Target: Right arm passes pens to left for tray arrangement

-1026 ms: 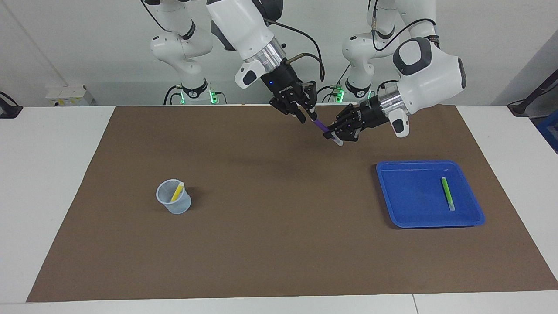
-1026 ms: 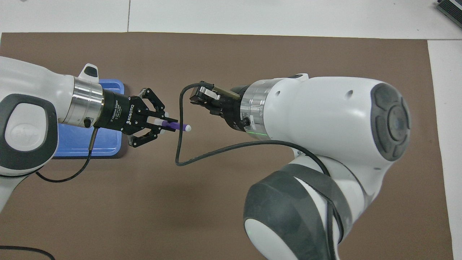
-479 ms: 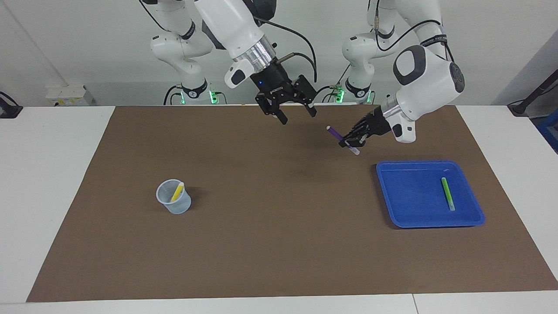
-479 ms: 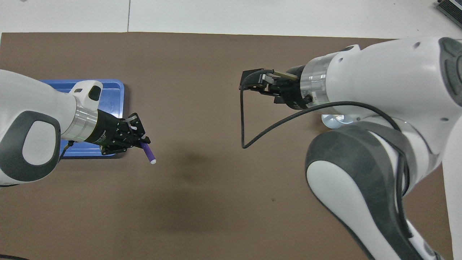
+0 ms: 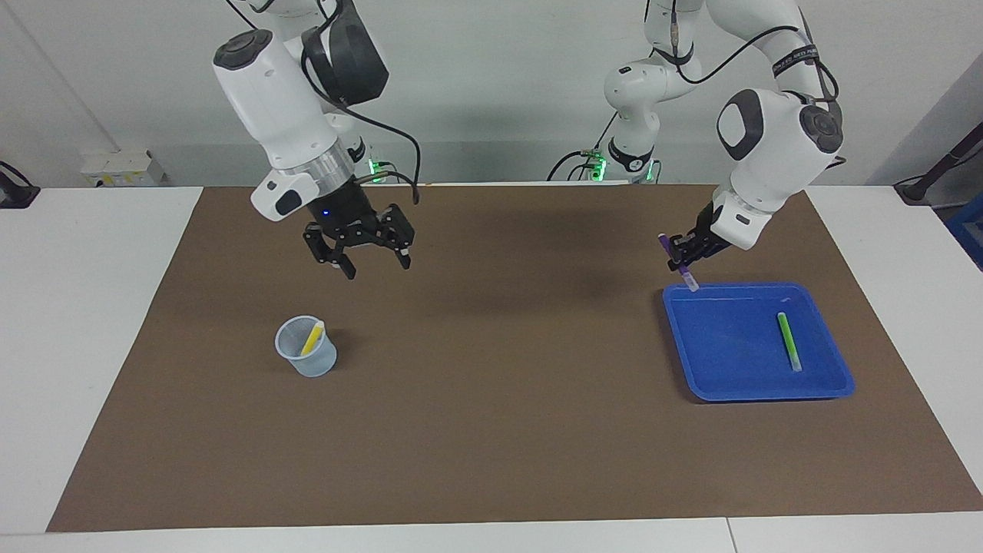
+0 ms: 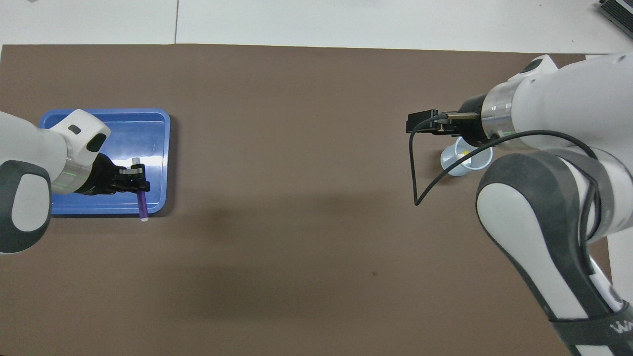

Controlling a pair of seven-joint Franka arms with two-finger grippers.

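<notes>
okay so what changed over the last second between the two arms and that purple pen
The right tool let go of the purple pen, opened, and swung away toward the cup. The left tool, shut on the pen, carried it to the tray, over the rim nearest the robots. Unchanged: green pen in the tray, yellow pen in the cup.

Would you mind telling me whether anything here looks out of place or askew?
Nothing stands out. The green pen lies flat in the tray, the yellow pen leans in the cup, and the left end effector holds the purple pen.
</notes>
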